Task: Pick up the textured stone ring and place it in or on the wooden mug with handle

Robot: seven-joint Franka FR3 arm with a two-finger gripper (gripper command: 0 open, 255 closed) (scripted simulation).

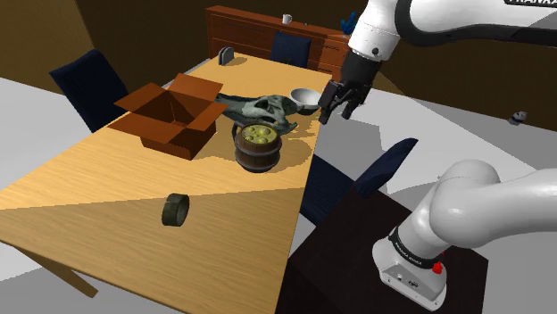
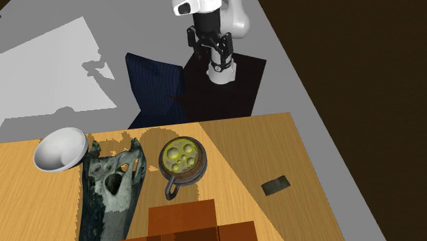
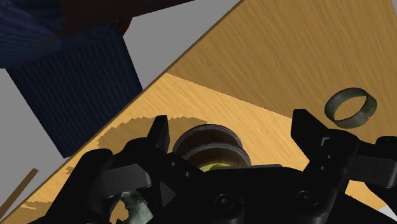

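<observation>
**Ring alone on the table, gripper open and empty**

Your target, the dark grey ring (image 1: 175, 210) (image 2: 276, 185) (image 3: 350, 106), sits on the bare wooden table (image 1: 98, 183) and appears to stand on its edge. Nothing touches it. It is well apart from the other things, toward the shoulder view's lower left.

The mug (image 1: 257, 145) (image 2: 181, 159) (image 3: 207, 143) you are aiming for is brown and ribbed. It stands upright near the table edge closest to the stand, and its handle points away from the stand in the second exterior view. Inside it you can see a yellow-green filling with round dimples.

Just beside the mug lies a grey-green, skull-like piece (image 1: 259, 109) (image 2: 109, 185). A white bowl (image 1: 303, 95) (image 2: 60, 149) sits at that piece's end. An open brown cardboard box (image 1: 170, 116) (image 2: 198, 222) stands on the mug's other side, away from the stand.

Your gripper (image 1: 337, 105) (image 2: 212, 48) (image 3: 233, 127) hangs in the air off the table's edge on the stand's side, with nothing in it. Its fingers (image 3: 159, 130) stand apart. In the wrist view the mug shows between them far below, untouched, and the ring lies off beyond the other finger.

A dark blue chair (image 1: 379, 174) (image 2: 154, 82) stands beside the stand, at the table's edge.
</observation>
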